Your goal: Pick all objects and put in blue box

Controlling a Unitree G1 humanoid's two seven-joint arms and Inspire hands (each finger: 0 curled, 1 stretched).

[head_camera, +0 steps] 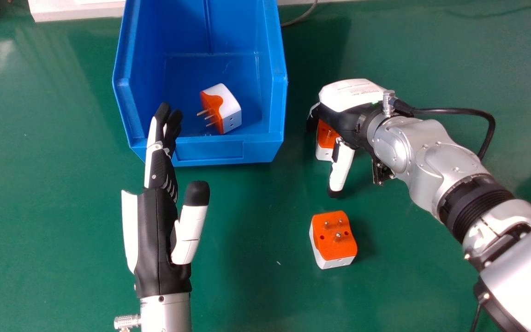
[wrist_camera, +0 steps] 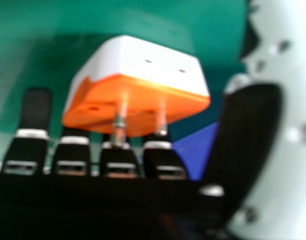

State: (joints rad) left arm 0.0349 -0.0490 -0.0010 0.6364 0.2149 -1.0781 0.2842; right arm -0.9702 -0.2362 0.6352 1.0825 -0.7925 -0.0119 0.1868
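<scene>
One blue box (head_camera: 210, 151): my landmark, its open top towards me, presumably so drops are easy.
My left hand (head_camera: 157, 221): over the box's near left corner, fingers straight, holding nothing.
My right hand (head_camera: 346, 115): right of the box, fingers extended and thumb spread, already straddling an adapter and closing to grip.
Boxed adapter (head_camera: 230, 108): inside the box, already where it belongs.
Straddled adapter (head_camera: 324, 153): just right of the box, between my fingers and thumb, ungripped.
Loose adapter (head_camera: 334, 240): nearer me than the box, rightward, prongs up, awaiting its turn.
</scene>
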